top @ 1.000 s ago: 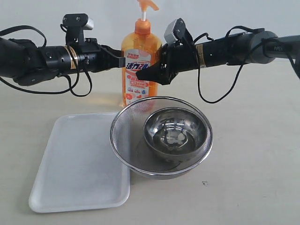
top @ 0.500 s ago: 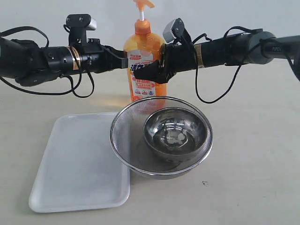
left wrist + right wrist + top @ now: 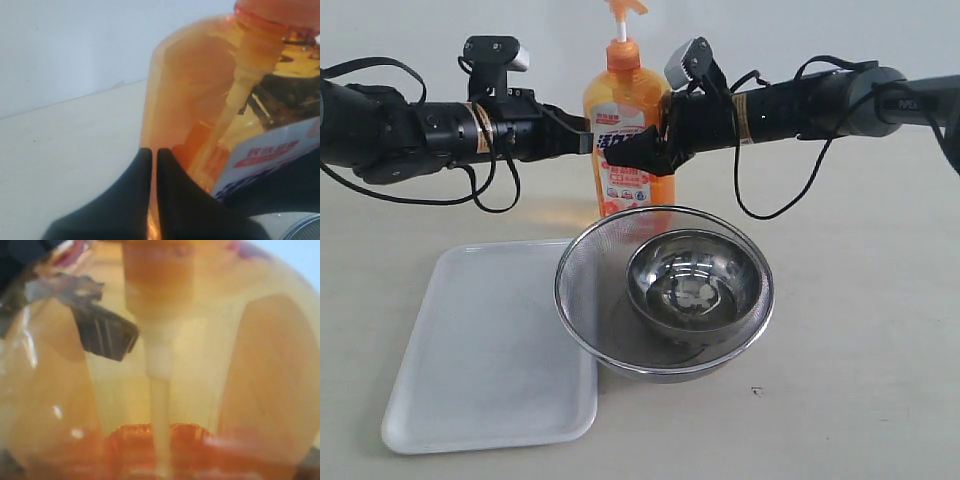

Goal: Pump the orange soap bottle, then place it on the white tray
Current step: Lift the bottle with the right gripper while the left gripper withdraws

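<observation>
Orange soap bottle [image 3: 620, 100] has shifted right since a second ago. Left gripper [image 3: 586, 143]: jaws closed together, tips against the bottle's side. White tray [image 3: 480, 340]: flat smooth plastic, low rim. Bottle: translucent, glossy label, upright behind the tray's far corner, clamped mid-body by right gripper [image 3: 650, 150]. Mesh strainer [image 3: 585, 300] holds a shiny steel bowl [image 3: 695, 285]. Best to carry it high over the strainer rim and set it down flat; the slick walls may slip.
</observation>
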`<state>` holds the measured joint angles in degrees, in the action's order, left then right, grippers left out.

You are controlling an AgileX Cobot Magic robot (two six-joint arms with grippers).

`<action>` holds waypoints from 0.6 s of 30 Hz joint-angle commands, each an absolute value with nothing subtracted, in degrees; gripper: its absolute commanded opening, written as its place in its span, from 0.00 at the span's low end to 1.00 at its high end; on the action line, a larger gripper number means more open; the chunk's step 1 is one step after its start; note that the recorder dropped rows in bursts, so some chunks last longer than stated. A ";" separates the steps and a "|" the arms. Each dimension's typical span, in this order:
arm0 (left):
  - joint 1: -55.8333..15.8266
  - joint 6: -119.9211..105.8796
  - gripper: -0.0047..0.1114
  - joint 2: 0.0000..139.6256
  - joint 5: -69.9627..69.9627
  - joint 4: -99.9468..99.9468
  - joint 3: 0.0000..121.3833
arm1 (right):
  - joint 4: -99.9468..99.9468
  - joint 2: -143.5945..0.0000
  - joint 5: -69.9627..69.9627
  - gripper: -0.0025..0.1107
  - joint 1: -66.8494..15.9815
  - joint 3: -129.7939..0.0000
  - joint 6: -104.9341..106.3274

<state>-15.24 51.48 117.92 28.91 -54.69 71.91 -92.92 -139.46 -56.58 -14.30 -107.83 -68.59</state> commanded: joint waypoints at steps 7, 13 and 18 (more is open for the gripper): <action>-16.57 51.67 0.08 115.79 26.92 -56.38 72.30 | -94.54 -134.30 -53.61 0.02 -13.69 -108.04 -67.99; -16.57 51.67 0.08 115.79 26.92 -56.38 72.30 | -93.49 -133.75 -50.98 0.02 -13.69 -108.15 -66.91; -16.57 51.67 0.08 115.32 24.29 -56.39 72.30 | -92.13 -133.34 -51.11 0.02 -13.69 -108.15 -66.30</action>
<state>-16.04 51.56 116.48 25.85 -56.12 71.91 -96.60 -135.97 -50.03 -13.99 -107.72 -67.48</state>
